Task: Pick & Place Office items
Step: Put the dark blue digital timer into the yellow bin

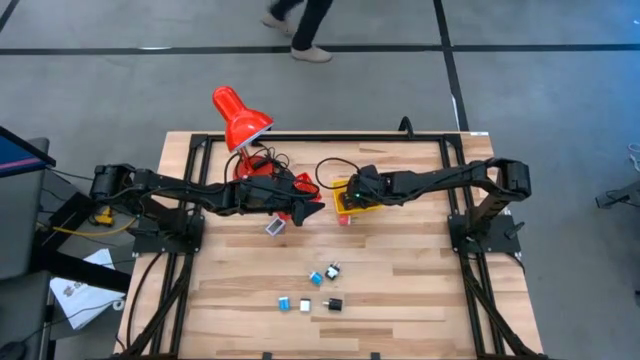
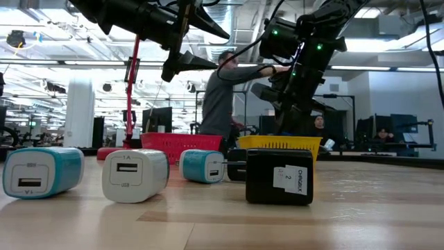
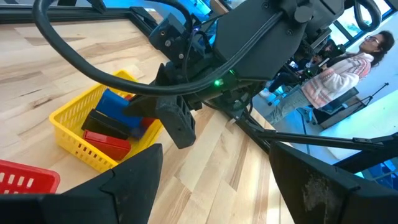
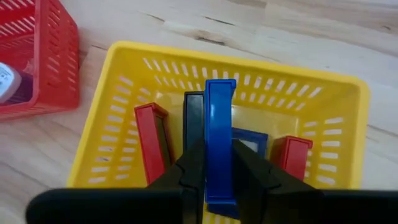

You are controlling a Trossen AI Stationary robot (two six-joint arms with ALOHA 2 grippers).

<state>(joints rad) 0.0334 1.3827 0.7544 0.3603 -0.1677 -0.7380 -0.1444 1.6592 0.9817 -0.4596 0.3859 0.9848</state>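
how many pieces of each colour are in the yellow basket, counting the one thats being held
red pieces: 2
blue pieces: 2, one of them held upright by the right gripper
black piece: 1
total: 5

The right gripper point(image 4: 211, 177) is clamped shut over mid-table, while the left gripper point(image 3: 211, 177) is held wide apart alongside.

Two baskets point(image 1: 352, 205) side by side, chargers point(image 1: 316, 278) in front

Table point(image 1: 400, 300): wooden.
Yellow basket point(image 1: 352, 207): beside red basket point(image 1: 262, 187).
Chargers point(image 1: 312, 290): loose, well apart from yellow basket.
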